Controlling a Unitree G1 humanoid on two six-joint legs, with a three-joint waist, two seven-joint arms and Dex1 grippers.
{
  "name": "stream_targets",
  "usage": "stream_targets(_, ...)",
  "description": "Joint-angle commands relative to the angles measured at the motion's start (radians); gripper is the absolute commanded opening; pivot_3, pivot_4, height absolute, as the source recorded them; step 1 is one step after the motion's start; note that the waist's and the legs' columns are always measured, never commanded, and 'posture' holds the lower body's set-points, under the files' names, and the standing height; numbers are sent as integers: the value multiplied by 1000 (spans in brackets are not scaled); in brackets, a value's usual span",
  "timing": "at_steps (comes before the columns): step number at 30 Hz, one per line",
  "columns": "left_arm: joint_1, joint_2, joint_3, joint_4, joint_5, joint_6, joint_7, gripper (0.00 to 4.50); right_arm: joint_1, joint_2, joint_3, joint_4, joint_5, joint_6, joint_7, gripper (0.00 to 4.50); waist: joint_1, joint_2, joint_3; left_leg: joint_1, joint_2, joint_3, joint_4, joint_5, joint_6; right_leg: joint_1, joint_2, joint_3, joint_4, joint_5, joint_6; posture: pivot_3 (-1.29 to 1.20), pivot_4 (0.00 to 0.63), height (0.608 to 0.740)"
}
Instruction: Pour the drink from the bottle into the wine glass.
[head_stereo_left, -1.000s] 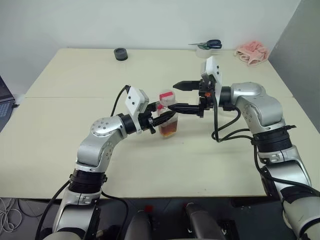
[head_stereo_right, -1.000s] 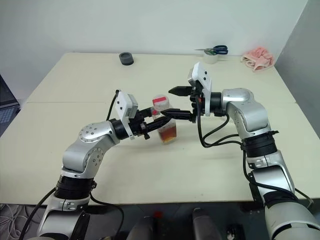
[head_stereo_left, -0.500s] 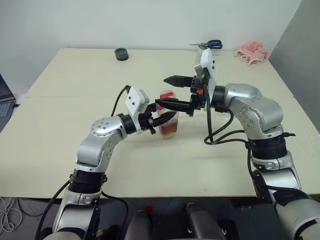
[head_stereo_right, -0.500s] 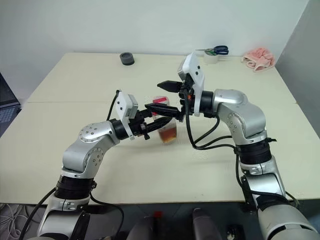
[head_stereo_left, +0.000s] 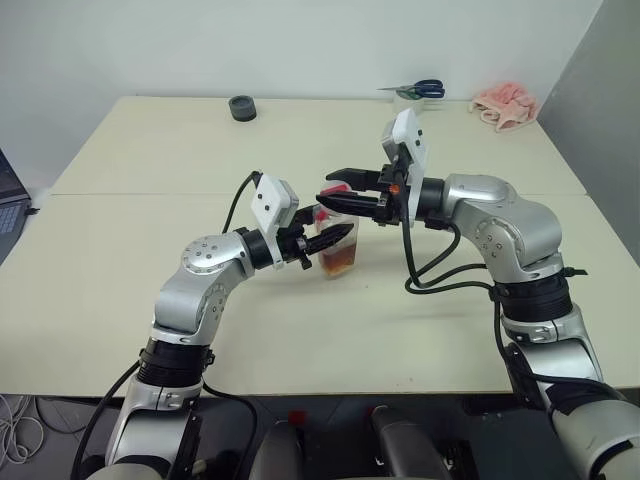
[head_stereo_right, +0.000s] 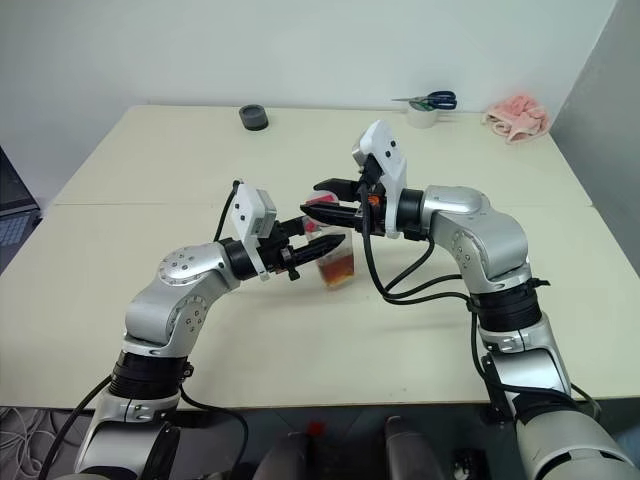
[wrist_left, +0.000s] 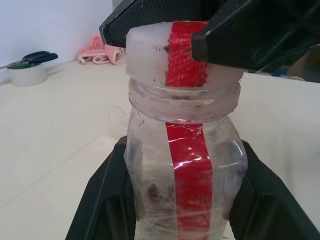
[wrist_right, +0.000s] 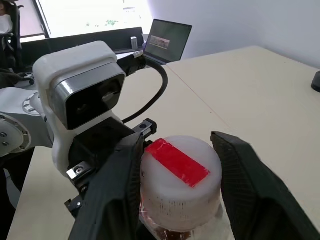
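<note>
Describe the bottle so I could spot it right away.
Look to the middle of the big cream table, where the two arms meet. The bottle stands between the left gripper and the right gripper: small, clear, with amber drink, a red strip and a whitish cap.

We see a cream tabletop (head_stereo_left: 150, 150) with a seam across the middle. On its far edge: a small dark round thing (head_stereo_left: 241, 107), a tape roll (head_stereo_left: 405, 103) with blue-handled scissors (head_stereo_left: 420, 89) on top, and a pink cloth (head_stereo_left: 505, 104) at the far right corner.
</note>
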Motion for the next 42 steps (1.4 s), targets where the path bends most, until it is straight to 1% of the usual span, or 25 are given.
stream_targets(1, -7, 3, 11, -49, -6, -26, 5, 1868, -16, 1, 5, -30, 7, -13, 6, 1804, 0, 0, 0, 0, 0, 0, 0, 0, 0, 0, 0, 0, 0, 0, 0, 0, 150, 740)
stream_targets(4, -4, 5, 11, -50, -7, -24, 4, 1868, -29, -4, -4, -22, 10, -18, 14, 1804, 0, 0, 0, 0, 0, 0, 0, 0, 0, 0, 0, 0, 0, 0, 0, 0, 150, 740)
stream_targets(10, 2, 11, 5, -55, -13, -12, -6, 1866, -49, -12, -73, -13, 72, -64, 77, 1804, 0, 0, 0, 0, 0, 0, 0, 0, 0, 0, 0, 0, 0, 0, 0, 0, 150, 740)
stream_targets(13, 3, 12, 2, -59, -18, -6, -9, 1851, -45, -28, -73, 1, 60, -100, 98, 1804, 0, 0, 0, 0, 0, 0, 0, 0, 0, 0, 0, 0, 0, 0, 0, 0, 150, 740)
stream_targets(20, 4, 18, -4, -61, -25, 1, -17, 1850, -24, -87, -55, 34, 49, -164, 218, 1804, 0, 0, 0, 0, 0, 0, 0, 0, 0, 0, 0, 0, 0, 0, 0, 0, 150, 740)
stream_targets(28, 0, 23, -11, -59, -28, 5, -21, 1849, -80, -130, -39, 147, 15, -238, 315, 1804, -1, 0, 0, 0, 0, 0, 0, 0, 0, 0, 0, 0, 0, 0, 0, 0, 150, 740)
stream_targets(33, 5, 26, -11, -66, -29, 7, -15, 1840, -136, -127, -40, 228, -10, -257, 291, 1780, -1, 0, 0, 0, 0, 1, 0, 0, 0, 0, 0, 1, 0, 0, 0, 0, 150, 740)
stream_targets(35, 9, 26, -9, -72, -31, 6, -7, 1840, -154, -118, -51, 234, -3, -220, 254, 1722, 0, 0, 0, 0, 0, 0, 0, 0, 0, 0, 0, 0, 0, 0, 0, 0, 150, 740)
stream_targets(42, 12, 30, -10, -70, -34, 2, -1, 1840, -132, -117, -77, 137, 12, -142, 159, 1722, 2, 0, 0, 0, 0, 0, 0, 0, 0, 0, 0, 0, 0, 0, 0, 0, 150, 740)
